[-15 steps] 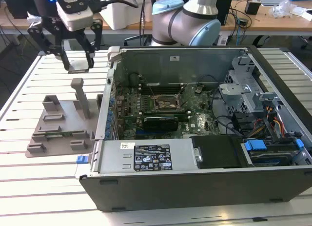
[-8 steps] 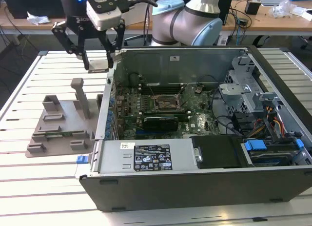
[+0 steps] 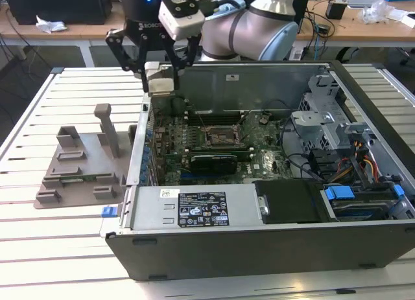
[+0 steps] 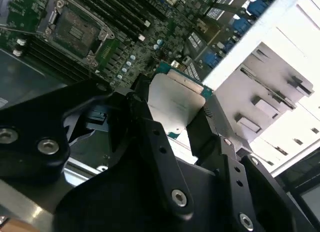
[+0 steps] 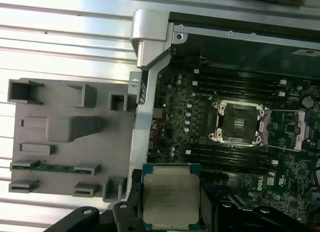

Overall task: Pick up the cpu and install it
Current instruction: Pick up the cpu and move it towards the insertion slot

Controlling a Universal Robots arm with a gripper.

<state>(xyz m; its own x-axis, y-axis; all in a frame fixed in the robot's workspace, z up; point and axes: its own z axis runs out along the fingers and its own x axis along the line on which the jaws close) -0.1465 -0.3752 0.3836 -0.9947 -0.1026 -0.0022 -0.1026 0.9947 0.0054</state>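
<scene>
The cpu [image 3: 161,78], a small square chip with a pale metal top, hangs in the air above the case's back left corner in the exterior view. My gripper [image 3: 160,72] is shut on it, black fingers [image 4: 141,109] pressing its two opposite edges. In both wrist views the cpu [image 4: 176,104] [image 5: 170,196] sits flat between the fingers, its green rim showing. The dark metal-framed socket [image 3: 225,137] [image 5: 239,123] [image 4: 75,29] lies on the green motherboard inside the case, to the exterior view's right of the gripper and lower, with its frame open and nothing in it.
The open computer case [image 3: 259,238] lies on a white slatted table [image 3: 58,248]. A grey plastic fixture [image 3: 81,164] [image 5: 65,137] with upright posts stands just outside the case wall. Drive cages and cables [image 3: 337,144] crowd the case's right side. Desks with clutter stand behind.
</scene>
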